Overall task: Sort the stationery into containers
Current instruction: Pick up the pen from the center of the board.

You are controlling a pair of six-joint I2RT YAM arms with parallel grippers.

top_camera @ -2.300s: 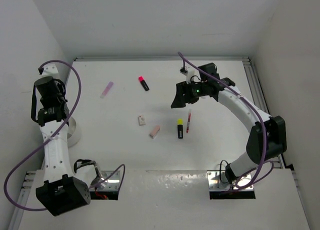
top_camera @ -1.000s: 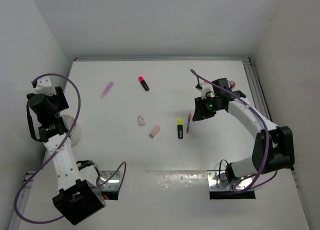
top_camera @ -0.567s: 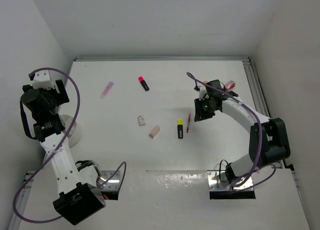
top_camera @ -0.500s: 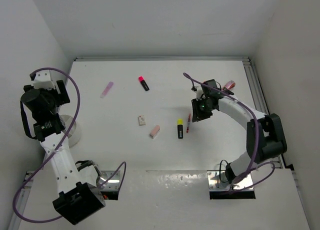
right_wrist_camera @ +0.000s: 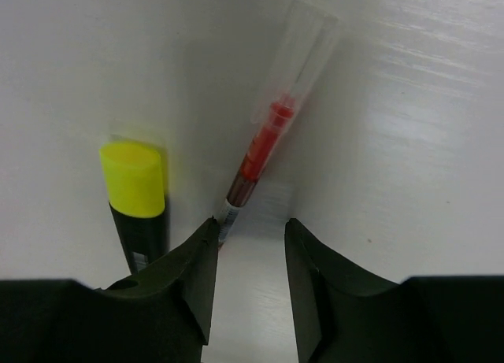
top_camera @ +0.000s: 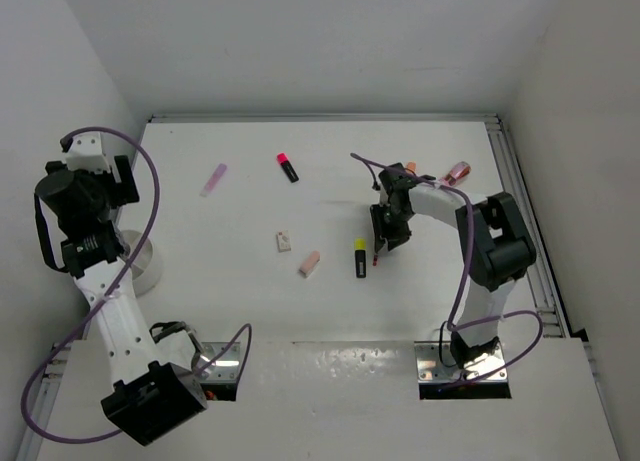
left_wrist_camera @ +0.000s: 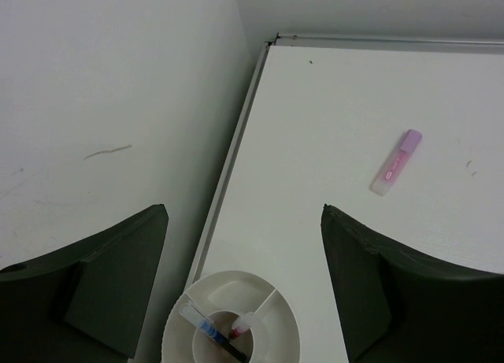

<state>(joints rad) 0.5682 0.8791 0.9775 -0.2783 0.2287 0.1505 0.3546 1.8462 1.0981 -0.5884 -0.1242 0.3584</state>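
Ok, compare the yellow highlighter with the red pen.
The highlighter is thick, black with a yellow cap; the pen is thin, clear with red inside. The pen's tip sits between the open fingers of the right gripper; the highlighter lies outside them. Both lie flat on the table, side by side.

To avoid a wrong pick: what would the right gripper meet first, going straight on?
Probably the red pen, its near end at the mouth of the right gripper; the yellow-capped highlighter lies off that line.
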